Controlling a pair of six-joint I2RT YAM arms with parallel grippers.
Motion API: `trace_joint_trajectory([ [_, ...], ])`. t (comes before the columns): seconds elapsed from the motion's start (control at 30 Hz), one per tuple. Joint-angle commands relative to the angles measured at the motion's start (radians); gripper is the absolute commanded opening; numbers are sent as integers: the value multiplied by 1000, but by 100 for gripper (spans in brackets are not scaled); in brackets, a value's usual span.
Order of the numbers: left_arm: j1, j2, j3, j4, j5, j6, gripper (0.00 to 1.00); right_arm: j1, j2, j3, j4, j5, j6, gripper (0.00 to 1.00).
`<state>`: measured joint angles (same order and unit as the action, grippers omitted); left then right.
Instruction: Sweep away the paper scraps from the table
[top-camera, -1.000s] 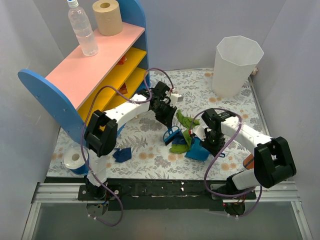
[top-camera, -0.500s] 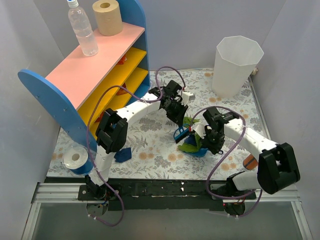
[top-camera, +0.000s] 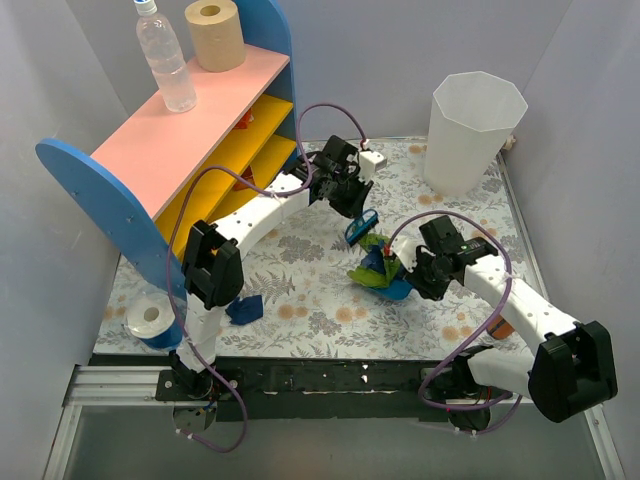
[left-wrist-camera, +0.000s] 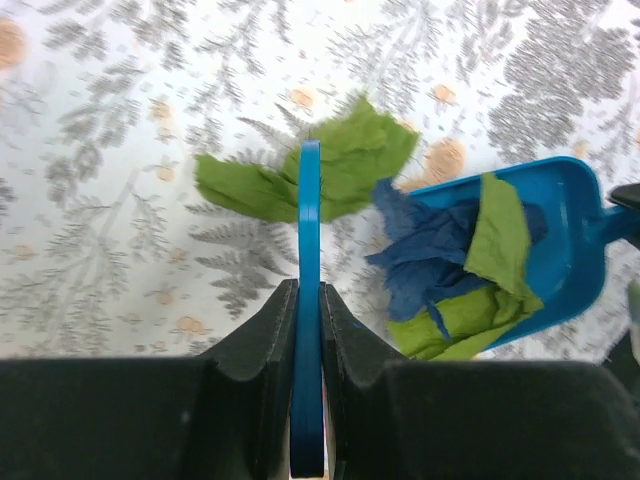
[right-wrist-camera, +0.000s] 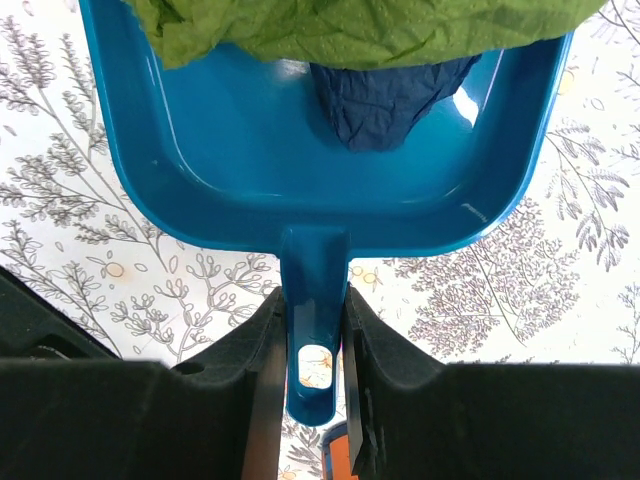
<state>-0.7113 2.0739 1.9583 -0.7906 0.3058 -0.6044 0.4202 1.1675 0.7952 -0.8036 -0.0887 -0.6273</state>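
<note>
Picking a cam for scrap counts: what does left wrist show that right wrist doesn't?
Left wrist only: the brush, edge-on in the left gripper, and a loose green scrap on the table beyond it. Clearer in right wrist: the right gripper clamped on the dustpan's handle, plus the pan's bare floor. Both: the dustpan holding a navy scrap under green ones.

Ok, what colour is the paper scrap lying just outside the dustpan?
Green. The paper scrap sits beside the dustpan, clearest in the left wrist view.
</note>
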Motion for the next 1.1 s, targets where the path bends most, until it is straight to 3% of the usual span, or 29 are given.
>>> trace_joint_trajectory([
  [0.0, 1, -94, 42, 91, -189, 66, 0, -40, -6, 1, 17, 27, 9, 1],
  [0.23, 1, 40, 111, 188, -331, 181, 0, -92, 34, 12, -83, 50, -2, 1],
  [0.33, 1, 101, 132, 209, -321, 187, 0, -93, 38, -2, -91, 86, 0, 1],
  [0.4, 1, 144, 165, 189, -307, 167, 0, -104, 43, -11, -71, 196, -3, 1],
  [0.67, -1, 172, 97, 116, -77, 61, 0, -146, 100, 6, -109, 172, 0, 1],
  [0.93, -11, 123, 51, 67, 231, -9, 0, -143, 228, 73, -36, 100, -28, 1],
  [1.07, -34, 103, 48, 70, 273, -63, 0, -138, 285, 157, -46, 0, -31, 1],
])
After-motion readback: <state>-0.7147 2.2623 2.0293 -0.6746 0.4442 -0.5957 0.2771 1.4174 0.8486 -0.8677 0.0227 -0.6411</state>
